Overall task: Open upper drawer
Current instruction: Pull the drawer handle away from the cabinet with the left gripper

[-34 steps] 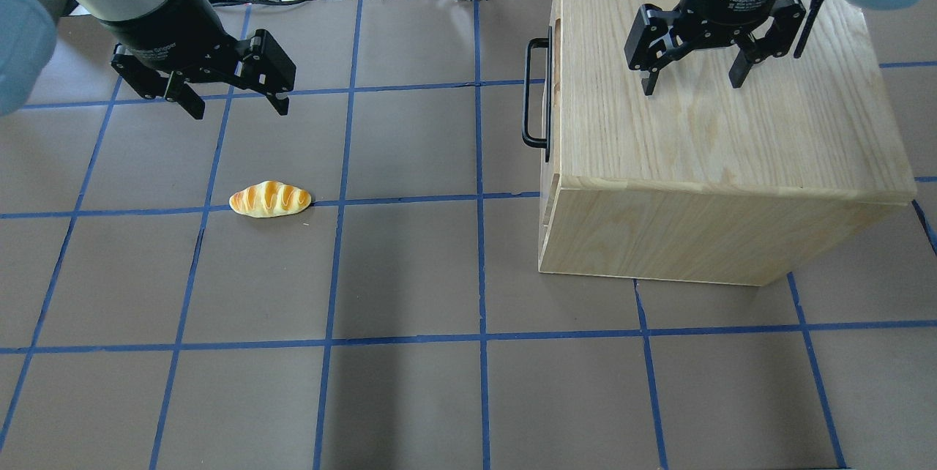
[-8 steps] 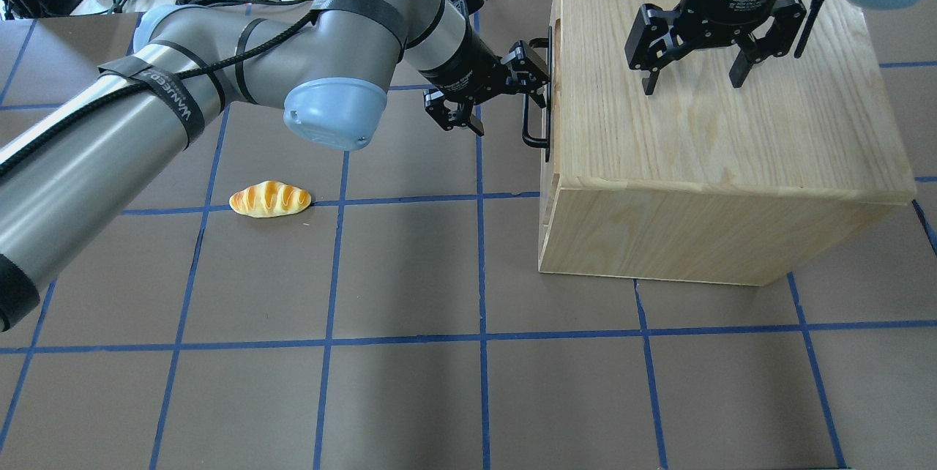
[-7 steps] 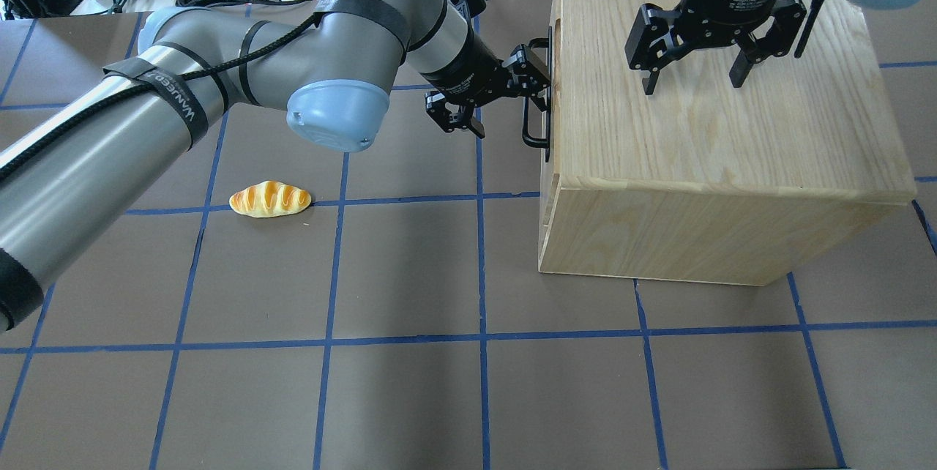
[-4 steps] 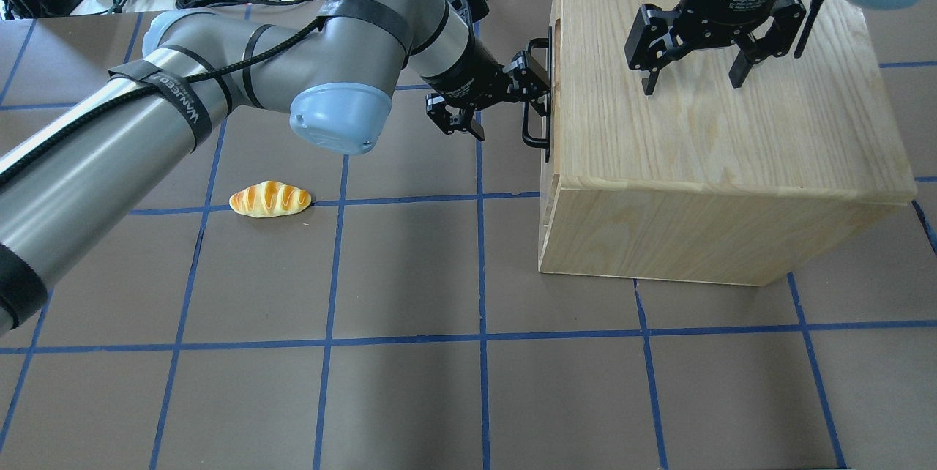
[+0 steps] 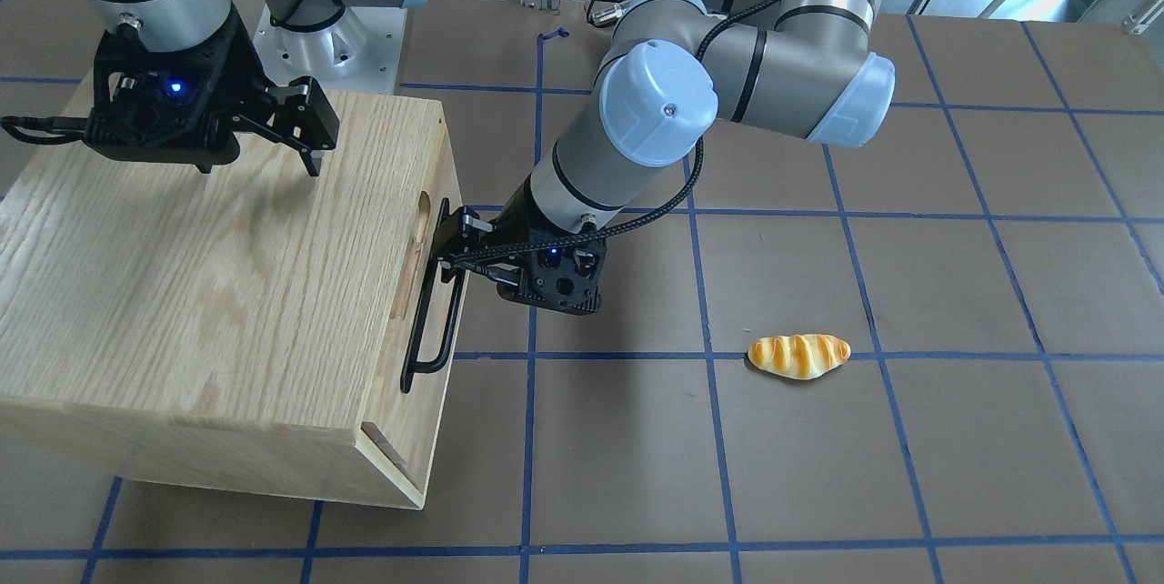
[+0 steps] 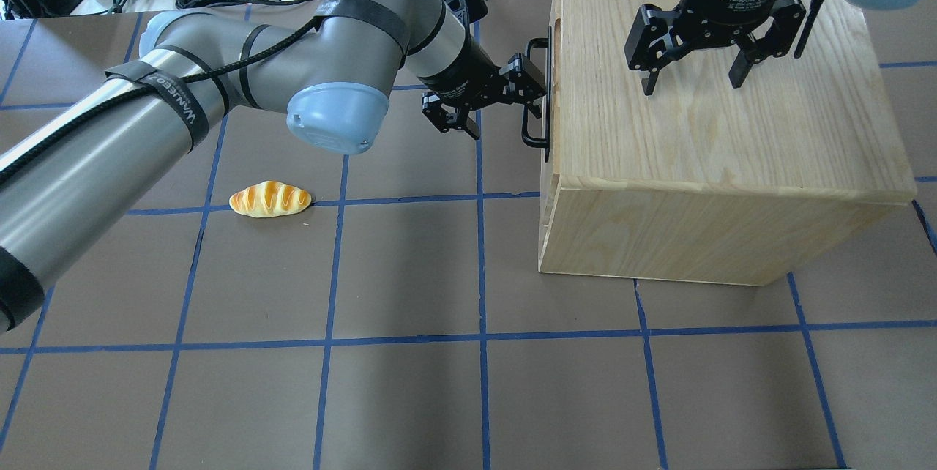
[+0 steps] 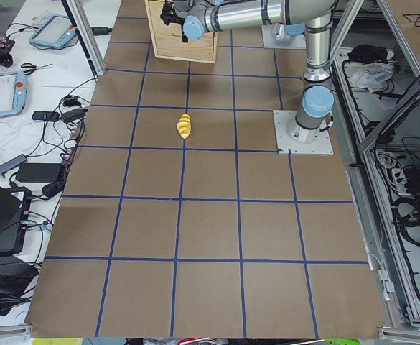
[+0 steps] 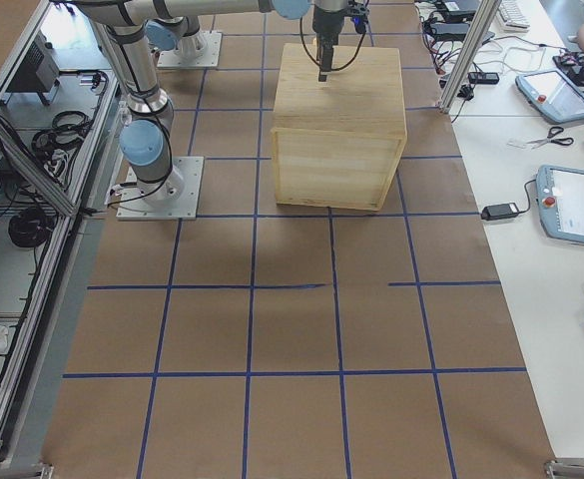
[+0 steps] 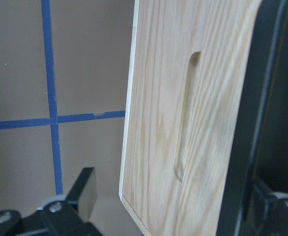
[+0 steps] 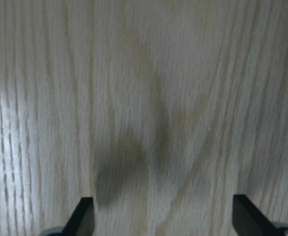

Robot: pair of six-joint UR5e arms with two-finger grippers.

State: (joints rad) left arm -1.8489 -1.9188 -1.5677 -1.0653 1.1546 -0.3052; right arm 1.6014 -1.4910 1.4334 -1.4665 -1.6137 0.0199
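Straddling the long black metal bar handle (image 5: pixel 435 329) of the upper drawer (image 9: pixel 158 123), a light-wood front panel with an oblong slot, the left gripper (image 5: pixel 448 245) has its jaws spread wide. The bar seems to lie unclamped between the fingers (image 9: pixel 84 189). The drawer front sits flush in the large oak-grain cabinet (image 6: pixel 717 126). The right gripper (image 6: pixel 693 82) hovers above the cabinet top, its jaws wide apart. A glazed toy bread roll (image 6: pixel 270 199) lies well apart on the brown table (image 6: pixel 410 272).
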